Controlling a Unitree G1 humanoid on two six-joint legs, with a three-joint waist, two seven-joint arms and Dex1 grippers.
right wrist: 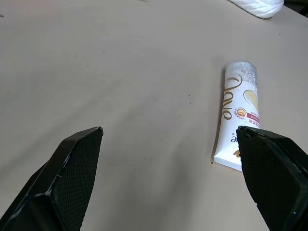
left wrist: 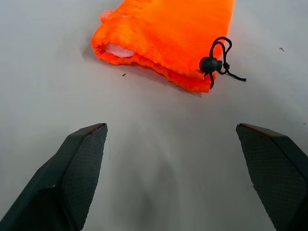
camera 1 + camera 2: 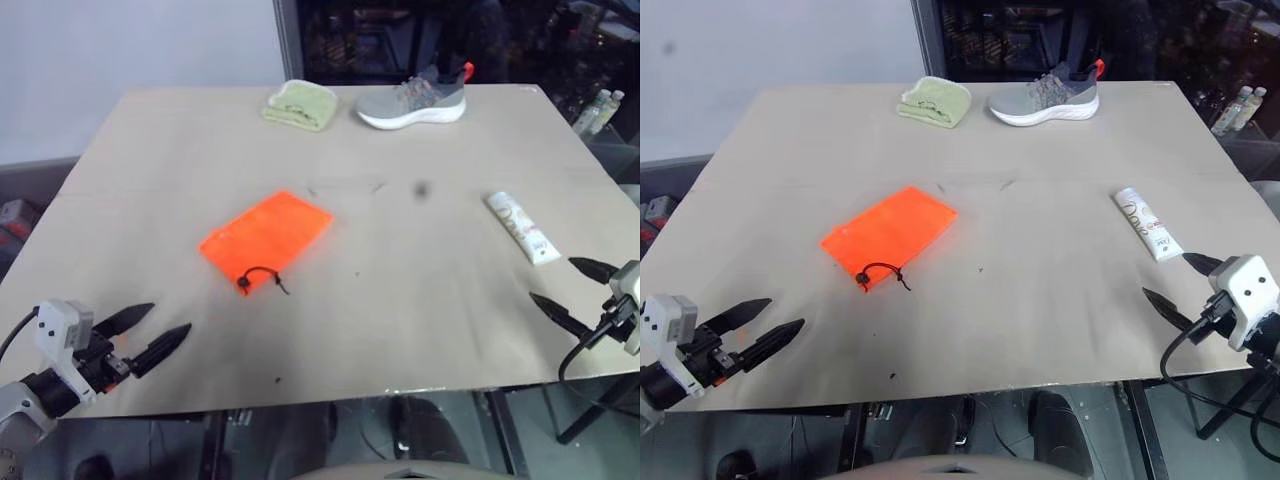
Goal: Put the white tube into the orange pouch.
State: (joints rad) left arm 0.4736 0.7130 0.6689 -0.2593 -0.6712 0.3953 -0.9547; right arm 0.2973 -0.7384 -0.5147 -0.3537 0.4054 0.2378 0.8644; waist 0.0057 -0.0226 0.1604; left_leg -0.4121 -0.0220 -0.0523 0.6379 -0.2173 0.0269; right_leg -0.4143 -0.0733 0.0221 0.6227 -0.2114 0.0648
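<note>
Near the front left corner of the surface (image 3: 110, 160), the left tool (image 3: 152, 335) hangs low with its two black fingers (image 3: 165, 346) spread wide and nothing between them. It points forward and toward the middle. Near the front right corner, the right tool (image 3: 578, 291) does the same, its pointed fingers wide apart and empty, aiming toward the middle from the other side.

The surface is a big flat board, light tan and smooth, with a few small dark specks and one dark smudge past the middle. Behind it is a pale wall on the left and a dark space with shelves on the right.

The orange pouch (image 3: 265, 238) lies flat a little left of the middle. It is bright soft cloth, shaped like a rectangle, and its black cord (image 2: 217, 62) with a round bead sits at the end nearest the front edge. The white tube (image 3: 523, 227) lies flat close to the right edge, just ahead of the right tool and well apart from the pouch. It is slim and smooth with small print and a flat end. At the far edge, a folded green cloth (image 3: 299, 104) rests beside a grey shoe (image 3: 413, 101) with a white sole.
</note>
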